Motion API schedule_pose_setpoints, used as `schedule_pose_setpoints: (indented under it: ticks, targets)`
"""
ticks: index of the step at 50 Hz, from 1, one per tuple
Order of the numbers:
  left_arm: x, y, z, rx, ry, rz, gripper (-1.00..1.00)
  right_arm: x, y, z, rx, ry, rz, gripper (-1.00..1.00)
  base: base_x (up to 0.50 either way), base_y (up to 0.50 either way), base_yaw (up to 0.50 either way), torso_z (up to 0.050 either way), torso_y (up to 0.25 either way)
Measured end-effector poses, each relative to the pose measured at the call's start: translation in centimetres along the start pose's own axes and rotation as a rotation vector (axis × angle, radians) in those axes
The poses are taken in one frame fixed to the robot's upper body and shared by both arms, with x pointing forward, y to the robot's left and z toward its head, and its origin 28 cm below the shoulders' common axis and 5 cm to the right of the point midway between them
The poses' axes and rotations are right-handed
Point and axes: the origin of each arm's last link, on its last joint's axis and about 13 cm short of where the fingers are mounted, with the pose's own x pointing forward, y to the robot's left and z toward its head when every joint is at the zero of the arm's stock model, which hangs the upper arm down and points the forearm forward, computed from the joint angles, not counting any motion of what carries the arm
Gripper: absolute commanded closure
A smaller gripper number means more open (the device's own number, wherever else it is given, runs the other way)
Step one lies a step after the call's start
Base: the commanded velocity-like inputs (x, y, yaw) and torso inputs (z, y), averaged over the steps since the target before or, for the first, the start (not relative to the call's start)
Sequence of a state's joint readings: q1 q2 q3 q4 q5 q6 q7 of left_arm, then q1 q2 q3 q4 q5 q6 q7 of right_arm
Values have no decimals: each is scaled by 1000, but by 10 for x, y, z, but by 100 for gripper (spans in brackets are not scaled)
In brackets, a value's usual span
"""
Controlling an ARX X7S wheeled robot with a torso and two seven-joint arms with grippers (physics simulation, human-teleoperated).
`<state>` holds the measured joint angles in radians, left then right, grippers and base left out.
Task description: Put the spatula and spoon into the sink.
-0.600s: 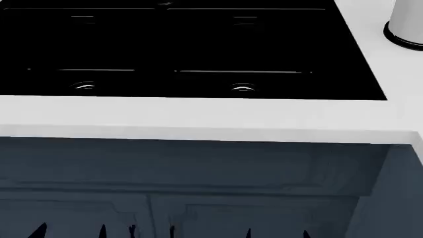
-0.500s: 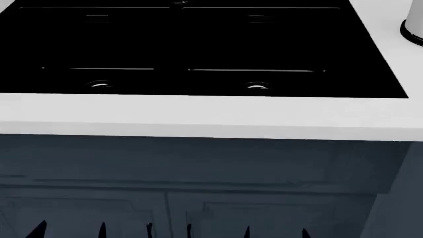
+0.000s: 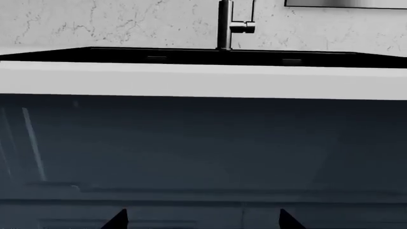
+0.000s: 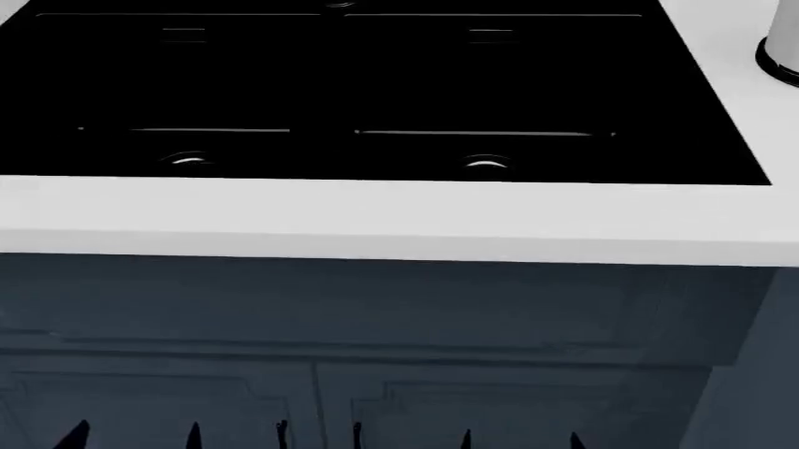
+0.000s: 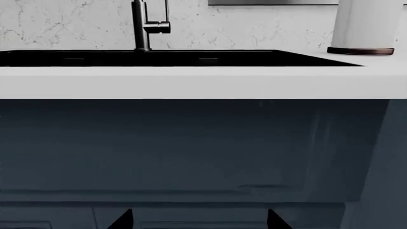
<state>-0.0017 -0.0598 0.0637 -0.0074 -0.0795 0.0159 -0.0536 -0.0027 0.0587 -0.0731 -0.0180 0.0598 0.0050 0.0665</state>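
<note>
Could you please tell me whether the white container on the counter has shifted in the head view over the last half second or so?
Cannot tell: the white container and sink slid right together early on, so probably the camera moved.

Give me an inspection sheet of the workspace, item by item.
Surface: pale grey countertop, bare along its front strip.
Job's things: matte black double-basin sink, basins look empty; spatula and spoon: nothing seen.
Clutter: white cylindrical container with dark base on the counter right of the sink.
Grippers: left gripper and right gripper low before the dark blue cabinet doors, fingertips apart, holding nothing.
Cables: nothing seen.
Surroundings: tall dark faucet, marbled white backsplash.
</note>
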Motion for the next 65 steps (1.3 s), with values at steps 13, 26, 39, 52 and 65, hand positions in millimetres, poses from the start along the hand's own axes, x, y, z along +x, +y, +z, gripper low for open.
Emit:
schedule_pose_setpoints:
  ticks: [13,26,39,52,65]
  targets:
    - [-1,0,-1,8,3,-12,-100,-2,0,0,-3,0,4,-100,0,0,0,0,0]
    - [-1,0,-1,21,11,-11,-100,-4,-1,0,-4,-5,8,-100,0,0,0,0,0]
    - [7,4,21,38,-43,13,-100,-5,-3,20,-64,-60,21,-100,0,0,0,0,0]
    - [32,10,79,42,39,15,-100,6,-12,83,-63,-86,48,-100,0,0,0,0,0]
    - [56,21,147,53,70,35,-100,15,-19,144,-56,-72,87,-100,0,0,0,0,0]
